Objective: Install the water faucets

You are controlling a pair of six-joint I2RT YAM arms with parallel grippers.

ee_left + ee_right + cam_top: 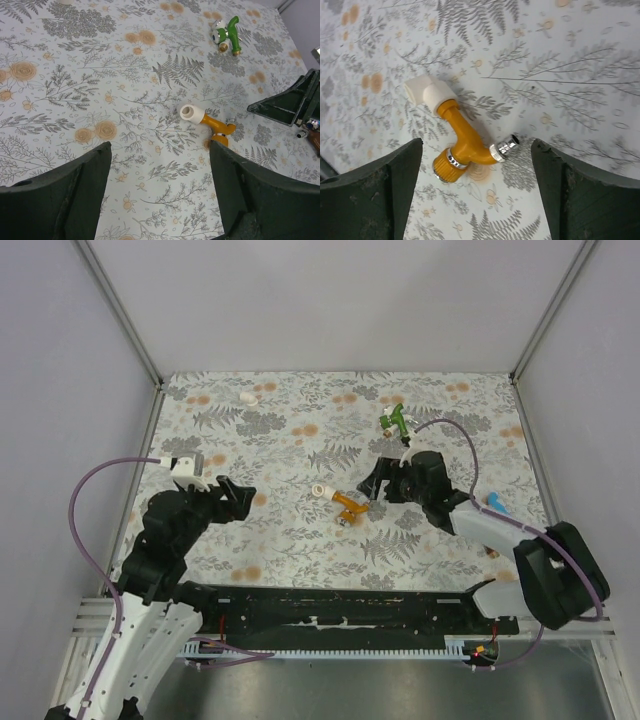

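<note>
1. The orange faucet point(347, 508) lay on its side near the middle of the flower-patterned table point(280, 540). A white elbow fitting point(427, 92) sat on the end of its stem, and its chrome spout pointed the other way.
2. The right gripper point(375, 483) hovered just over this faucet with its jaws wide. In the right wrist view the faucet lay between the two fingers and neither touched it, so nothing was held.
3. The left gripper point(248, 494) stood near, to the faucet's left, and faced it. Its jaws were also wide and held nothing.
4. The green faucet point(397, 420) lay farther back on the table, and the blue faucet point(495, 503) lay beside the right arm. A loose white fitting point(248, 397) rested well apart, near the far left corner.
5. Judged step: the orange faucet looked joined to its fitting and set free, so work on this piece seemed at or near its end. How tight the joint was could not be told.
6. Judged next move: either a fresh grasp on the orange body to finish tightening, or a reach by the right arm toward the green faucet. Either needs the jaws squared across the body before closing.
</note>
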